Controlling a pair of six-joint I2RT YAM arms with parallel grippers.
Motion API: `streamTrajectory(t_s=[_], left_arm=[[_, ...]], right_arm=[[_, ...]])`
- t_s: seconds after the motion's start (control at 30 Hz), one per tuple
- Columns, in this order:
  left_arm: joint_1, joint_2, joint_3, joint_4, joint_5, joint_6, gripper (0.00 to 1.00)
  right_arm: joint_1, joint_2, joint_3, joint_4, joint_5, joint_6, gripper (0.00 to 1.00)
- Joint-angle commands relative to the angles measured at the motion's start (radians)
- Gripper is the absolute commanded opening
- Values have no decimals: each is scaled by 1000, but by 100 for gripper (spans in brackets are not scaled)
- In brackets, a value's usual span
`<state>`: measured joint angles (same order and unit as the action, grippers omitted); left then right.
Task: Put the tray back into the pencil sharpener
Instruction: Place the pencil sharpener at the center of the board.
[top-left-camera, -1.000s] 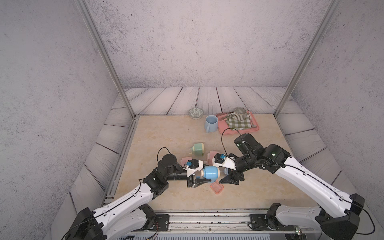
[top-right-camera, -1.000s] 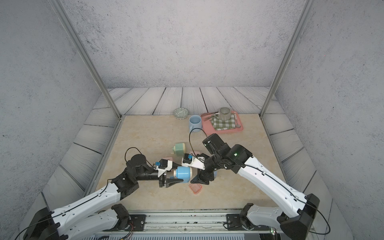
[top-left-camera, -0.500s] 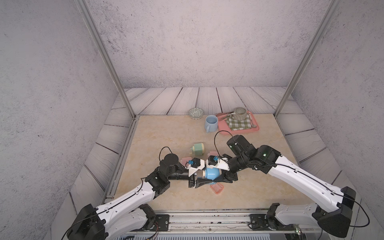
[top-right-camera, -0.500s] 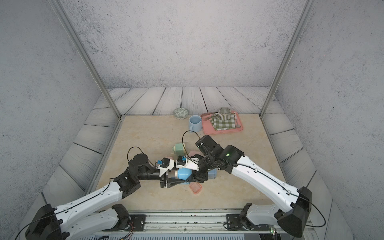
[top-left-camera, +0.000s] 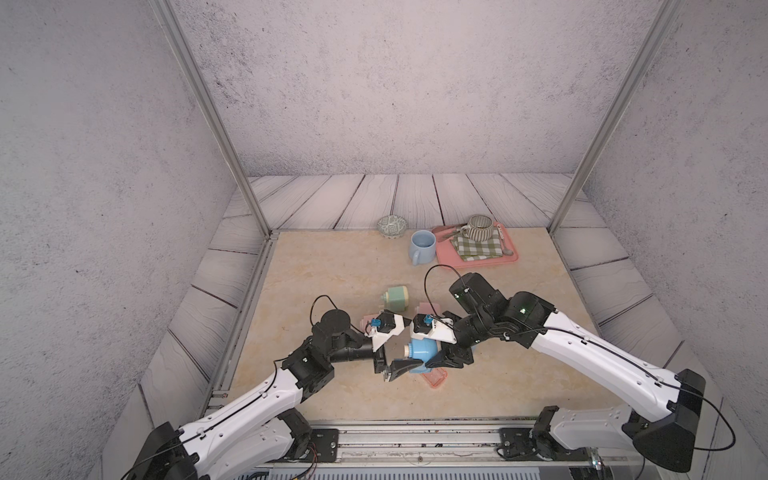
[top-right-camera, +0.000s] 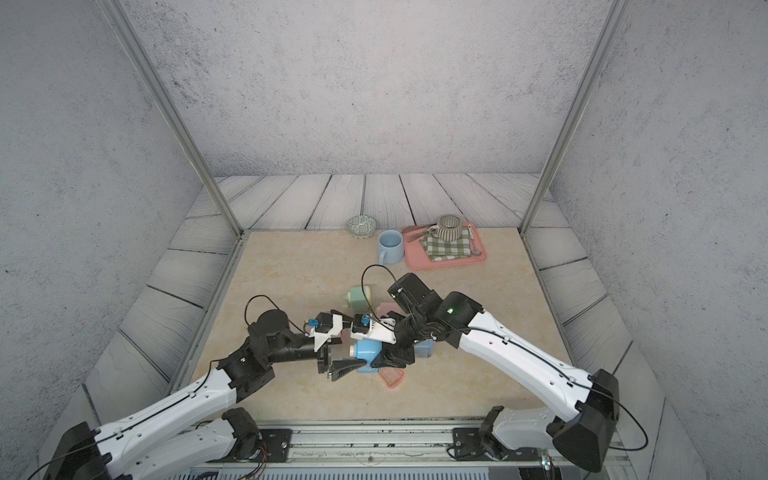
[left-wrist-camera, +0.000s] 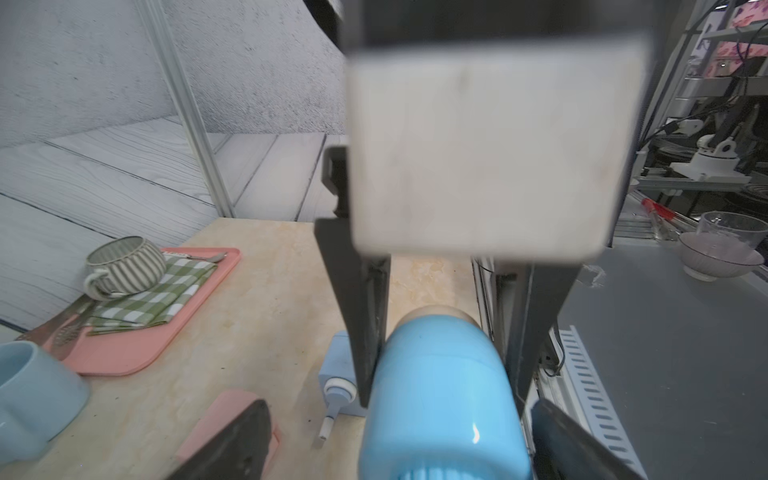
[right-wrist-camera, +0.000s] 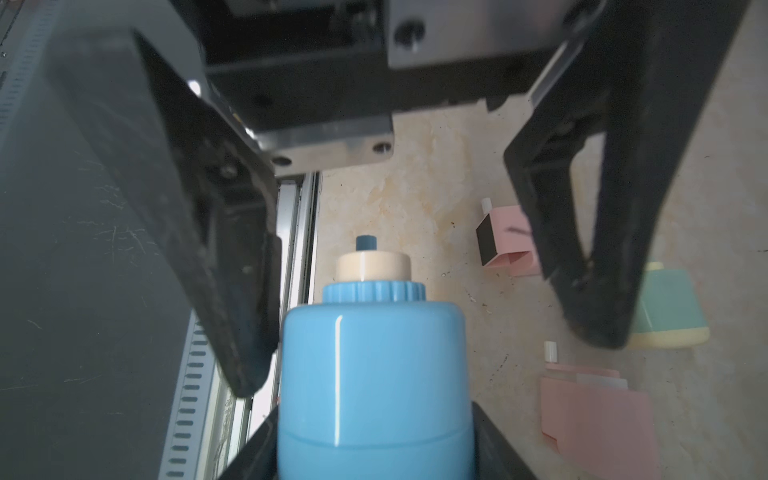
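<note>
A blue pencil sharpener (top-left-camera: 420, 351) with a cream cap hangs sideways high above the table front; it fills both wrist views (left-wrist-camera: 440, 395) (right-wrist-camera: 374, 382). My right gripper (top-left-camera: 430, 358) (right-wrist-camera: 374, 451) is shut on its body from the right. From the left, my left gripper (top-left-camera: 397, 353) (left-wrist-camera: 399, 451) faces the cap end, open, its fingers (left-wrist-camera: 237, 440) spread clear of the body. A small see-through red tray (top-left-camera: 434, 378) (top-right-camera: 392, 377) lies on the table just in front of the sharpener. A light blue boxy part with a white knob (left-wrist-camera: 338, 376) lies beside it.
A green sharpener (top-left-camera: 395, 297) and pink box parts (right-wrist-camera: 507, 239) (right-wrist-camera: 598, 419) lie behind the grippers. At the back stand a blue mug (top-left-camera: 422, 246), a patterned bowl (top-left-camera: 391, 226) and a pink board (top-left-camera: 509, 258) with a striped cup and checked cloth. The metal rail runs along the front.
My right gripper moved left and closed on the blue sharpener. My left gripper, which held it before, has opened and let go.
</note>
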<state>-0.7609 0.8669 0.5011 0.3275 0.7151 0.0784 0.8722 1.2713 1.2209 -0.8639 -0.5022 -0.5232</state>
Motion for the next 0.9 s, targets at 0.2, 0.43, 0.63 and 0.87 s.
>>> streamTrajectory(t_s=[0.2,0.43,0.63,0.87], left_arm=[[8,-282,-43,-202,-136,60,99],[8,-385,-25,-317,-303,90,99],[8,-382,-43,-323,-380,72,99],[8,-369,-47,-354,-348,59,99]], right_arm=[[-143,-97,-96,128,81,245,23],[-316,-164,-132,154,269,362,19],[-448,-50,-113,209,422,412,16],[-480,137,-80,302,448,292,16]])
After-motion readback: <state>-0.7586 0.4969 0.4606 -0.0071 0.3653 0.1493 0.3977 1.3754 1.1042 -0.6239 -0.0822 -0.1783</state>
